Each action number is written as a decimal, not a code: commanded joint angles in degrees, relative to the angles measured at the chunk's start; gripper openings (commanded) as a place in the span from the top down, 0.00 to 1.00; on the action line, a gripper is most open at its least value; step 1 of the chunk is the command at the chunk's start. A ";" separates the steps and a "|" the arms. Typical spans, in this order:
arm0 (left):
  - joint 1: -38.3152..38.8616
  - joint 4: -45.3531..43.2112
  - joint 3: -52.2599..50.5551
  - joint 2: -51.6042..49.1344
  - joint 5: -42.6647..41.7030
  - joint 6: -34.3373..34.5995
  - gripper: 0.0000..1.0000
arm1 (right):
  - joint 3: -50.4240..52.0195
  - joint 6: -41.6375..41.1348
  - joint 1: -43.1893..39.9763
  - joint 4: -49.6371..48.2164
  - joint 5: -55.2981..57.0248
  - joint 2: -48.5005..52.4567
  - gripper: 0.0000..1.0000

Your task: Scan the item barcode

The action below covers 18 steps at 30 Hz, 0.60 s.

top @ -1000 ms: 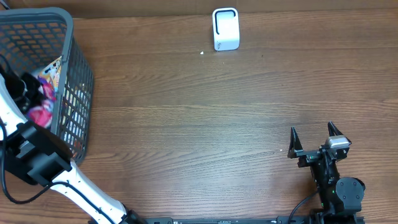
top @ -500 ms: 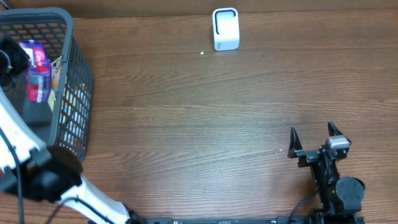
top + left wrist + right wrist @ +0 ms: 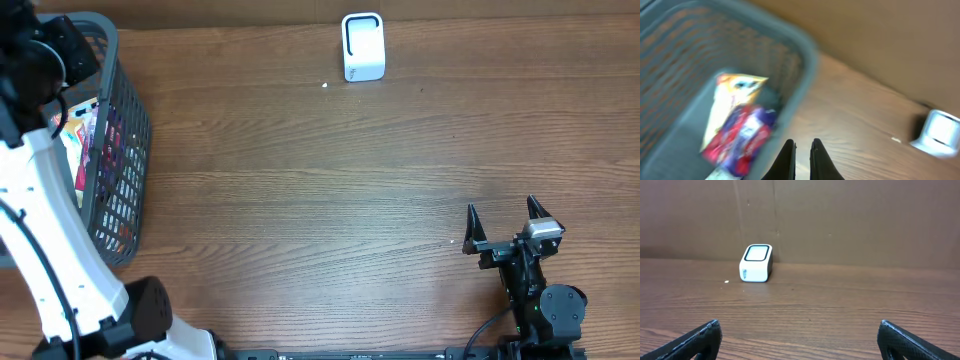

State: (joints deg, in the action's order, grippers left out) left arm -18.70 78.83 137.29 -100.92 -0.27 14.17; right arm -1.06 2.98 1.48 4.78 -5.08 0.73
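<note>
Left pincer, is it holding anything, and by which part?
Nothing is held. The left pincer is shut with nothing between its fingers; the colourful packets lie in the grey basket. The right pincer stands open and empty.

Lighting: even, soft, moderately bright; shadows faint. Overhead view: sharp, with a mild sheen on the table (image 3: 300,200). Left wrist view: heavily blurred (basket (image 3: 807,60) and packets (image 3: 740,142) smeared, scanner (image 3: 940,132) a pale glow). Right wrist view: crisp, scanner in focus.
</note>
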 commanded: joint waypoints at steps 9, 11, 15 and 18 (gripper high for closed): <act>-11.43 0.81 -0.33 -11.10 1.68 5.07 0.21 | 0.59 0.07 -0.48 -0.24 0.55 -0.57 0.00; -13.09 1.20 -0.33 -13.22 -1.75 3.48 0.14 | 0.59 0.07 -0.48 -0.24 0.55 -0.57 0.00; -15.10 2.78 -0.33 -18.36 -7.82 -0.57 0.14 | 0.59 0.07 -0.48 -0.24 0.55 -0.57 0.00; -15.13 4.50 -0.33 -22.58 -12.57 -5.97 0.14 | 0.59 0.07 -0.48 -0.24 0.55 -0.57 0.00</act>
State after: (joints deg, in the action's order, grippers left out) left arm -34.26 82.13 137.12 -119.59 -4.67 15.20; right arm -1.06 3.01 1.48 4.75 -5.08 0.73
